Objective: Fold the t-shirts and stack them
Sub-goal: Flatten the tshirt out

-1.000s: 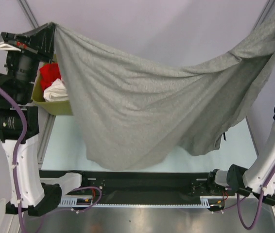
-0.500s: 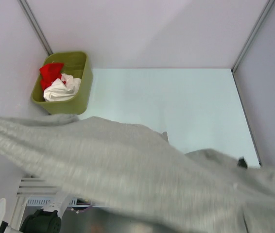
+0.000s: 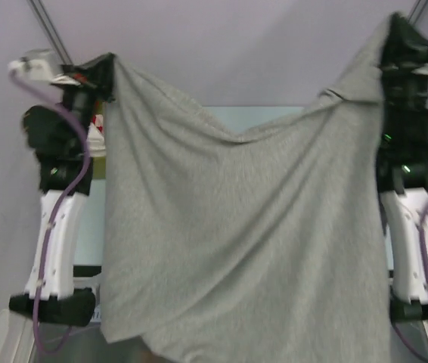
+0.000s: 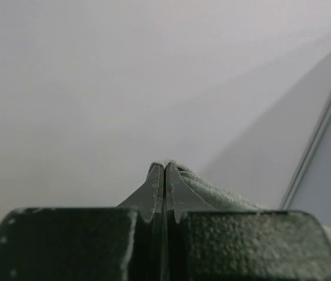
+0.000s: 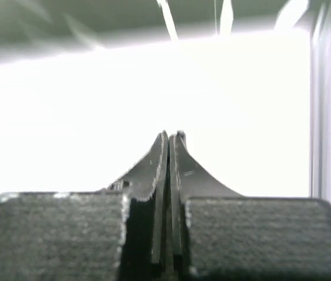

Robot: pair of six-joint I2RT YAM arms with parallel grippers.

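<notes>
A large heather-grey t-shirt hangs like a curtain between both raised arms and hides most of the table. My left gripper is shut on its upper left corner. In the left wrist view the left gripper pinches grey fabric that trails off to the right. My right gripper holds the upper right corner. In the right wrist view the right gripper has its jaws pressed together against a bright background. A sliver of red and white cloth shows between the left arm and the shirt.
The olive-green bin is hidden behind the left arm and the hanging shirt. A strip of the pale table shows above the shirt's sagging top edge. Grey walls and metal frame posts close in the back and sides.
Half a second ago the shirt swept low and blurred across the front. Now both arms stand upright and closer together, with the shirt hanging from both top corners.
</notes>
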